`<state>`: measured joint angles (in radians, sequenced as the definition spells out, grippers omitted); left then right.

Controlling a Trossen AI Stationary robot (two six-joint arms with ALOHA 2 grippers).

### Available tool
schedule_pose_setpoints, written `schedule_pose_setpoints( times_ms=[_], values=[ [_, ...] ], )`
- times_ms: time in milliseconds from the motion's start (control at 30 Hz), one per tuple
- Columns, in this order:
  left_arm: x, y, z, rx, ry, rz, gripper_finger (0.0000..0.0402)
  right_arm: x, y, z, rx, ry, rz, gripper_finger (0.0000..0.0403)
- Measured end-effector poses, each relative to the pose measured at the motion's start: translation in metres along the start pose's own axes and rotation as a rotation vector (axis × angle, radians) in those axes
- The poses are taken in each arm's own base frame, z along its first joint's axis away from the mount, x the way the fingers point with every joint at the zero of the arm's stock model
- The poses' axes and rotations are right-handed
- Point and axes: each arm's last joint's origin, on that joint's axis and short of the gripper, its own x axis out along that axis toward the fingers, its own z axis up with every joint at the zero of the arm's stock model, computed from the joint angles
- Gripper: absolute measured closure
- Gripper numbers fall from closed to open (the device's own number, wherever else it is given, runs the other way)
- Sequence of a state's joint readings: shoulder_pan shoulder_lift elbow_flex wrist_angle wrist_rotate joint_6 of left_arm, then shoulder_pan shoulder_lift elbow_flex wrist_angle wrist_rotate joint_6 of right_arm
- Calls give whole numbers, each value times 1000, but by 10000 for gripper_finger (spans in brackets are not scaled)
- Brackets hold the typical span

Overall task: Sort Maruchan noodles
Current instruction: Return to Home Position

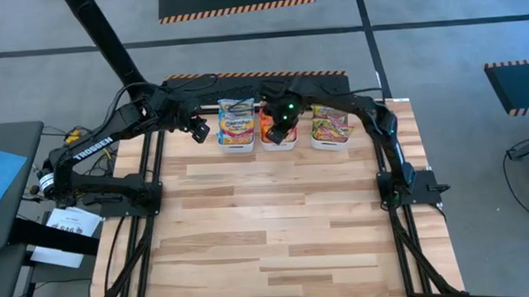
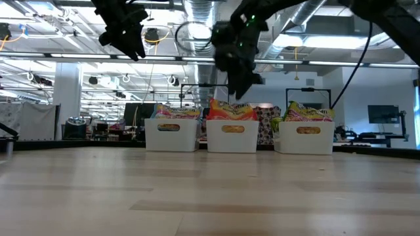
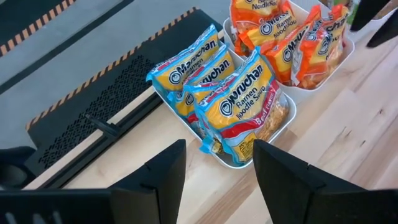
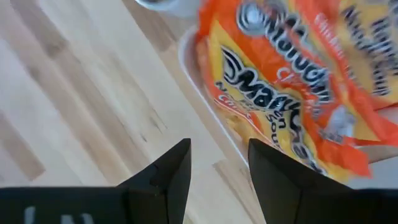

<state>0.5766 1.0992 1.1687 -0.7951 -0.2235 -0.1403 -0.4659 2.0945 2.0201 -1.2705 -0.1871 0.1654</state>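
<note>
Table (image 1: pixel 276 227) carries three bins (image 2: pixel 232 137) of Maruchan noodles (image 3: pixel 239 102).

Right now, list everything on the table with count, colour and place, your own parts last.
Table: one, light wood, under everything.
Bins: three, white, side by side along the far edge.
Yellow-blue packets: at least three, left bin.
Orange packets: at least three, middle bin.
Green-yellow packets: count unclear, right bin.
Left hand: one, dark, open, raised beside the left bin.
Right hand: one, dark, open, raised over the middle bin's near edge.
</note>
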Motion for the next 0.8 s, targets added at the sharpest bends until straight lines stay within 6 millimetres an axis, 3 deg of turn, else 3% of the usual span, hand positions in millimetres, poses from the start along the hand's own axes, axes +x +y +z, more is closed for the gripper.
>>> schedule_pose_setpoints(
  times_ms=[133, 333, 600, 800],
  values=[
    [-3, -2, 0, -29, -9, -51, 228, -28, 8, -8, -60, -65, 14, 221],
    [-32, -11, -8, -35, -127, -181, 228, -83, 33, -16, -121, -329, 123, 221],
    [-60, -13, -57, -64, -321, -353, 228, -159, 89, -36, -374, -789, 261, 221],
    [-69, -10, -100, -99, -485, -519, 228, -188, 111, -54, -501, -938, 306, 221]
  ],
)
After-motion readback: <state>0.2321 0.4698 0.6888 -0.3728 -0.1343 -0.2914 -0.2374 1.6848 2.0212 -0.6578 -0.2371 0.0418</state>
